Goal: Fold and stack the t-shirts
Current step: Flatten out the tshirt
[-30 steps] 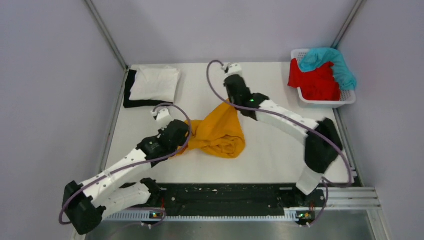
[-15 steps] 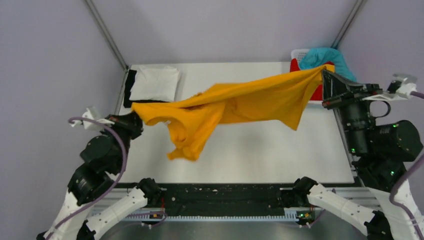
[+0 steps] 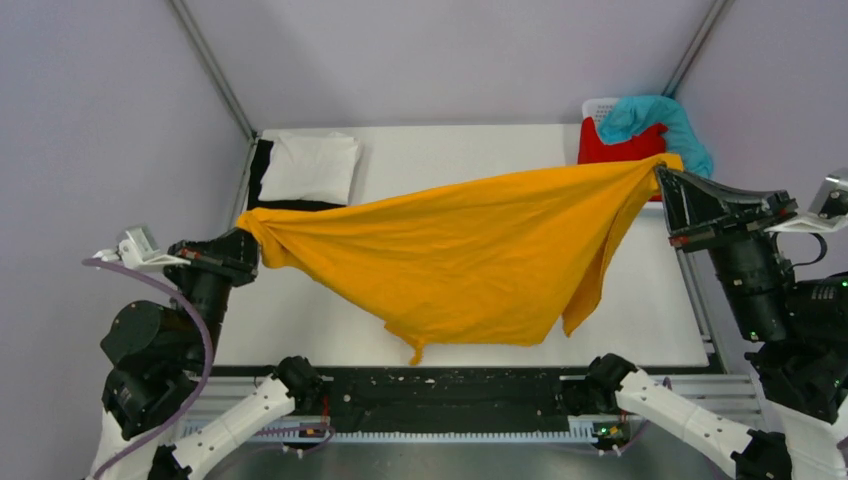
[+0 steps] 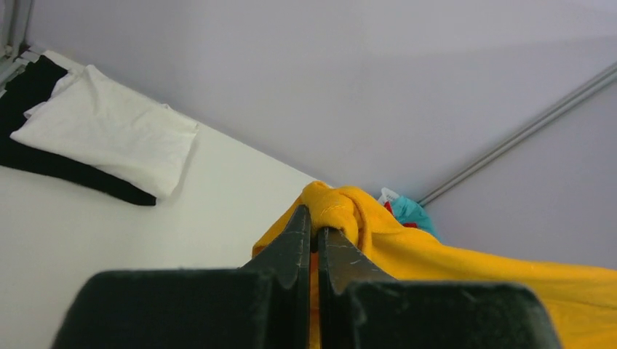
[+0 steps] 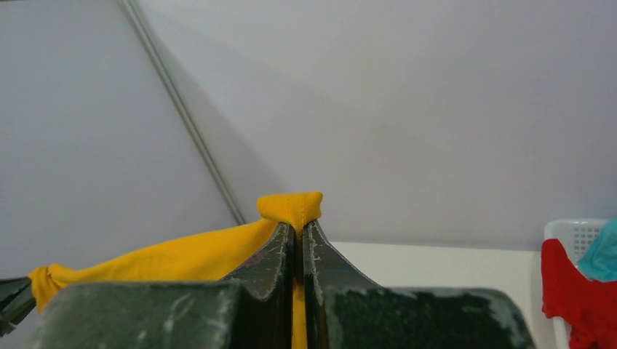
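The mustard-orange t-shirt (image 3: 470, 260) hangs stretched in the air above the table between both grippers. My left gripper (image 3: 243, 243) is shut on its left corner (image 4: 342, 207). My right gripper (image 3: 662, 176) is shut on its right corner (image 5: 291, 206). The cloth sags down toward the near edge in the middle. A folded white t-shirt (image 3: 312, 167) lies on a folded black t-shirt (image 3: 258, 175) at the far left (image 4: 109, 131). A red t-shirt (image 3: 612, 148) and a teal t-shirt (image 3: 655, 115) sit in the basket at the far right.
The white slotted basket (image 3: 598, 105) stands at the table's far right corner, partly hidden by the stretched shirt. Grey walls with metal posts close in the white table (image 3: 440, 150) on three sides. A black rail (image 3: 450, 385) runs along the near edge.
Both arms rose from the table with the mustard-orange shirt and pulled apart. The crumpled shirt is now spread wide and hangs flatter than half a second ago.
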